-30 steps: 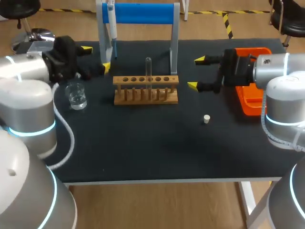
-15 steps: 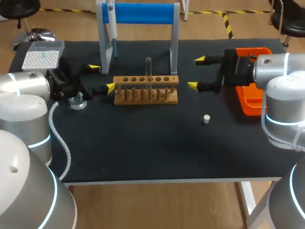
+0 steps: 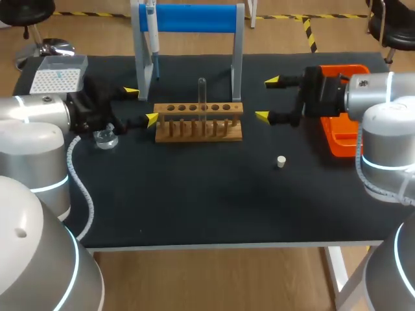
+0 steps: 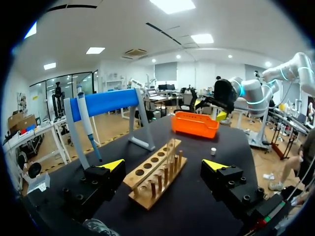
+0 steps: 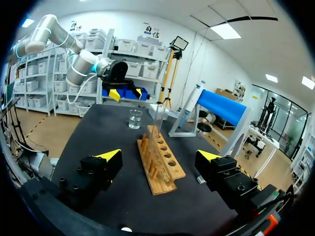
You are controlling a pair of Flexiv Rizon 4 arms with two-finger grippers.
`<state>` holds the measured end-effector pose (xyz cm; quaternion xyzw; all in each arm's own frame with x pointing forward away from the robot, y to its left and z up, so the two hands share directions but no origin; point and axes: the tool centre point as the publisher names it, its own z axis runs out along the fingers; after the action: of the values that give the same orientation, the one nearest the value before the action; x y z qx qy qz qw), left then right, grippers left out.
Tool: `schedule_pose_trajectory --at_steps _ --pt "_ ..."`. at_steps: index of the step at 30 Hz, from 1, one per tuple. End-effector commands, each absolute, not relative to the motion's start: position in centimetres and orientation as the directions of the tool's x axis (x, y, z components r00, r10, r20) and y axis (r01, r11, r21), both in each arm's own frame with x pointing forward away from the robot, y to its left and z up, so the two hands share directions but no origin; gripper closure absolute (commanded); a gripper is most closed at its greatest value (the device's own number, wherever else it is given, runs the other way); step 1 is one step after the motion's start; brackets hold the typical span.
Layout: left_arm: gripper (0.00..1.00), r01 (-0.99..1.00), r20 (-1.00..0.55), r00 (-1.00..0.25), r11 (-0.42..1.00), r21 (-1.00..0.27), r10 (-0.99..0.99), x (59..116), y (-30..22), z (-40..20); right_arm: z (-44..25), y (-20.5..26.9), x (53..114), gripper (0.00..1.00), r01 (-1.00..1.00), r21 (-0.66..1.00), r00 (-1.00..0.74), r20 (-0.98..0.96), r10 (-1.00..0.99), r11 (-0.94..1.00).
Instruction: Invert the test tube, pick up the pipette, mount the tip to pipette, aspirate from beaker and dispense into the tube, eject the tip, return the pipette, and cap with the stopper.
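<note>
Flanking the wooden rack (image 3: 198,123) with our left gripper (image 3: 140,105) and right gripper (image 3: 266,99) spread wide and empty, we should pinch the test tube (image 3: 202,94), upright in a middle hole, by its exposed upper glass and lift straight before turning.

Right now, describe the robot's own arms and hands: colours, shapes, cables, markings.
The left arm and right arm are thick, rounded silver-grey segments ringed with thin glowing light-blue bands. A white cable loops beside the left arm. The left hand and right hand are blocky and black, each with two fingers ending in bright yellow tips.
</note>
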<state>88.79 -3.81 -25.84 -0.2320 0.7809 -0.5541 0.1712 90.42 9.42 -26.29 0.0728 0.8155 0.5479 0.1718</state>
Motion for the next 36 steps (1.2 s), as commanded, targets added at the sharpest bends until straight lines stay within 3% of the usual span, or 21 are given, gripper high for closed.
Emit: schedule_pose_trajectory --at_steps 1,16,36 --pt "0.00 -0.171 -0.012 -0.832 0.278 -0.945 -0.555 88.7 -3.9 -25.9 -26.3 9.4 90.3 0.00 -0.070 0.918 -0.929 -0.202 0.309 0.389" --pt "0.00 -0.171 -0.012 -0.832 0.278 -0.945 -0.555 88.7 -3.9 -25.9 -26.1 10.1 91.1 0.00 -0.082 0.932 -0.941 -0.189 0.280 0.354" --pt "0.00 -0.171 -0.012 -0.832 0.278 -0.945 -0.555 88.7 -3.9 -25.9 -24.9 17.4 92.5 0.00 -0.077 0.988 -0.995 -0.085 0.060 0.135"
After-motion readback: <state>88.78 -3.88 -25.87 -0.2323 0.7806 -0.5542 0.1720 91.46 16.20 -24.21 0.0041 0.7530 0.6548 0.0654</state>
